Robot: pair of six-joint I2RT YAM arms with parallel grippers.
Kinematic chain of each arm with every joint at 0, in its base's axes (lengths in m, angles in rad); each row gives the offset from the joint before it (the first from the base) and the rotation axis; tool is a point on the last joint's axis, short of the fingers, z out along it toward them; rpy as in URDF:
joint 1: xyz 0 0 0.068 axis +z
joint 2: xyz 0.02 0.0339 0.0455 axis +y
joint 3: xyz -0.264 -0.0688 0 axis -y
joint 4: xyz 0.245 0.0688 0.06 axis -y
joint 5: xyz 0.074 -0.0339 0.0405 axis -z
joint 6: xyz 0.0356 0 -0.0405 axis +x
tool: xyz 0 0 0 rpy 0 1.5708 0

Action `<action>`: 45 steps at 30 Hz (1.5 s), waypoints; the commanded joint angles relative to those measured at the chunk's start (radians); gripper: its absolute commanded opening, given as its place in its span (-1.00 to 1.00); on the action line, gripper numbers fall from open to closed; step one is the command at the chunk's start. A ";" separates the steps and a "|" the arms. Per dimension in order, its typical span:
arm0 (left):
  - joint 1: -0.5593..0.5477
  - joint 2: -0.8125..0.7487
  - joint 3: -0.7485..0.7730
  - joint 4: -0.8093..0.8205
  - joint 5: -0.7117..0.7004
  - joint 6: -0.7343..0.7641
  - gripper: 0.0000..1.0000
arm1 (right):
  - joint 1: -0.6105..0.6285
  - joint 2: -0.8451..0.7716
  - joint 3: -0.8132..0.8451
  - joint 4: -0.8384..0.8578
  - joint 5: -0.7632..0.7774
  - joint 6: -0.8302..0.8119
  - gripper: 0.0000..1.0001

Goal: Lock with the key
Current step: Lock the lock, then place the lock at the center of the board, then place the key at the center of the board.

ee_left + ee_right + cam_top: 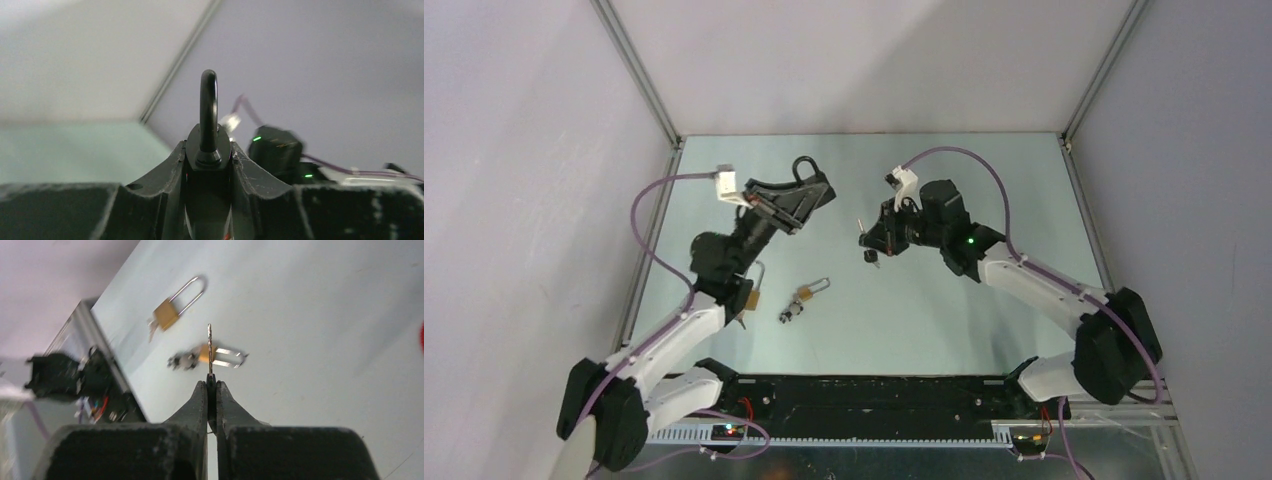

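Note:
My left gripper (807,193) is shut on a black padlock (208,152), held up above the table. Its black shackle (208,107) sticks out past the fingertips and also shows in the top view (803,166). My right gripper (873,238) is shut on the dark head of a key (210,347). The thin blade points out past the fingertips (210,385). In the top view the key (861,229) is held in the air to the right of the black padlock, with a gap between them. A second small key (871,256) hangs below it.
A brass padlock with a long shackle (810,292) lies on the table beside a bunch of keys (788,314); it also shows in the right wrist view (206,354). Another brass padlock (750,296) lies by my left arm, and shows in the right wrist view (166,314).

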 commanded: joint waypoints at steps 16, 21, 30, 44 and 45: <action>0.085 0.594 0.181 -0.457 0.036 0.131 -1.00 | -0.074 0.519 0.022 0.717 0.202 0.420 -1.00; 0.088 0.716 0.244 -0.456 0.056 0.114 -0.98 | -0.080 0.621 0.098 0.630 0.231 0.492 -0.85; 0.109 0.794 0.243 -0.464 0.036 0.108 -0.21 | -0.081 0.715 0.190 0.514 0.290 0.524 -0.72; 0.119 0.671 0.213 -0.507 -0.069 0.181 0.99 | -0.055 0.681 0.365 0.095 0.444 0.466 0.10; 0.118 0.630 0.207 -0.525 -0.105 0.188 0.99 | -0.054 0.671 0.371 0.082 0.479 0.449 0.14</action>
